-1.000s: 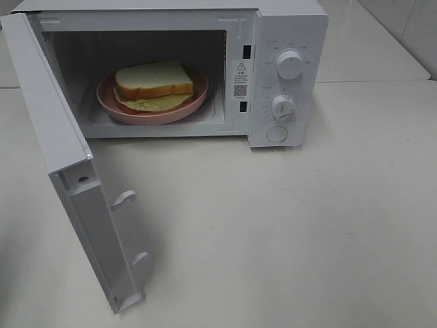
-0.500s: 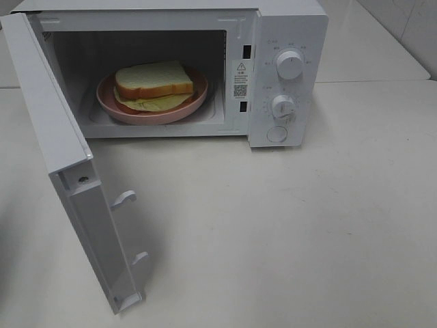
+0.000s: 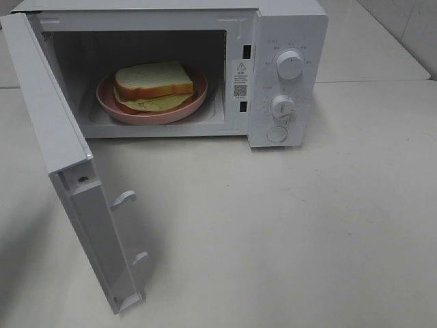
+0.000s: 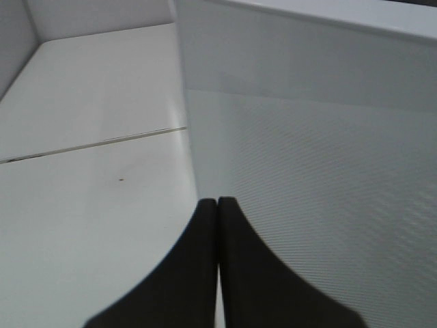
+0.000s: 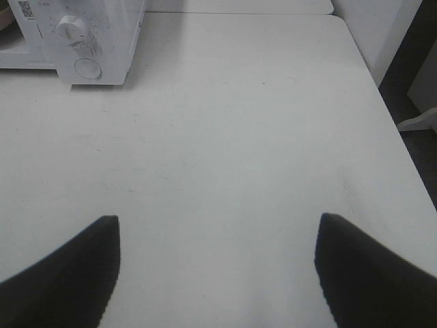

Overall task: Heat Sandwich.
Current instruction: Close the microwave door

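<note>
From the high camera, the microwave (image 3: pixel 287 41) stood at the far side of the counter (image 3: pixel 307 225), its door (image 3: pixel 95 232) swung wide toward the near left. The sandwich (image 3: pixel 153 80) lay on the pink plate (image 3: pixel 147 117) inside the cavity, already where heating needs it, so shutting the door looked like the step in hand. Neither arm showed here

The left wrist camera showed the left hand (image 4: pixel 218 201) with its fingers pressed together and empty, the tips right up at the door's outer face; whether they touched it I could not tell. A closed tip suits pushing a flat panel

In the right wrist camera the right hand (image 5: pixel 218 229) had its fingers well apart, holding nothing, above bare counter. The lower knob (image 5: pixel 72 29) sat well ahead of it, so it probably waited for the dials
</note>
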You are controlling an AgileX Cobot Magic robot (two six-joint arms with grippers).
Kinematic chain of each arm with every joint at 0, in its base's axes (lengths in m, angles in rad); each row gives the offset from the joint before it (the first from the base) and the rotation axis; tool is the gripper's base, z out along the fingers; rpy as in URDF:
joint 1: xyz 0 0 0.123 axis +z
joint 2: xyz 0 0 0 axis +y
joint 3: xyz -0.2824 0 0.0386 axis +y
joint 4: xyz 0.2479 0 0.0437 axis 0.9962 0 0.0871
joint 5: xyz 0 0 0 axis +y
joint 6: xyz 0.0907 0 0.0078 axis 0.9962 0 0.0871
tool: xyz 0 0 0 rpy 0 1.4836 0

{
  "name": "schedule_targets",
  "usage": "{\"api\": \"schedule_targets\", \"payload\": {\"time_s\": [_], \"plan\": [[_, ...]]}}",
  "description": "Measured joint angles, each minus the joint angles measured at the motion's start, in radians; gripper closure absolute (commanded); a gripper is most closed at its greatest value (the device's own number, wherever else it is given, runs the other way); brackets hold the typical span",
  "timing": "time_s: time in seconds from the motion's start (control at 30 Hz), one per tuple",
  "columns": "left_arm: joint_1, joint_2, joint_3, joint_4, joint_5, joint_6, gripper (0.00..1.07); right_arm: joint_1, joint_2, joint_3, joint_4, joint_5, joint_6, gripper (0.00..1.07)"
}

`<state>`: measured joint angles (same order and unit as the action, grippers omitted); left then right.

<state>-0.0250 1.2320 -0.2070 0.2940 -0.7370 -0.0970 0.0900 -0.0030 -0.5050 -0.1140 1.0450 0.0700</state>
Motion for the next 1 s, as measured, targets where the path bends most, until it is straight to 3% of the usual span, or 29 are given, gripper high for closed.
{"api": "schedule_targets", "payload": {"time_s": [0.13,0.2,0.47,0.73,1.0], "plan": [[-0.053,0.062,-0.021,0.043,-0.026,0.002,1.07,0.0,0.0,0.0,0.0,0.0,0.0,0.31],[-0.119,0.121,-0.047,0.06,-0.03,0.016,1.07,0.0,0.0,0.0,0.0,0.0,0.0,0.31],[-0.23,0.228,-0.088,0.003,-0.096,0.046,1.07,0.0,0.0,0.0,0.0,0.0,0.0,0.31],[-0.353,0.324,-0.148,-0.194,-0.16,0.097,1.07,0.0,0.0,0.0,0.0,0.0,0.0,0.31],[-0.517,0.414,-0.242,-0.446,-0.162,0.198,1.07,0.0,0.0,0.0,0.0,0.0,0.0,0.31]]}}
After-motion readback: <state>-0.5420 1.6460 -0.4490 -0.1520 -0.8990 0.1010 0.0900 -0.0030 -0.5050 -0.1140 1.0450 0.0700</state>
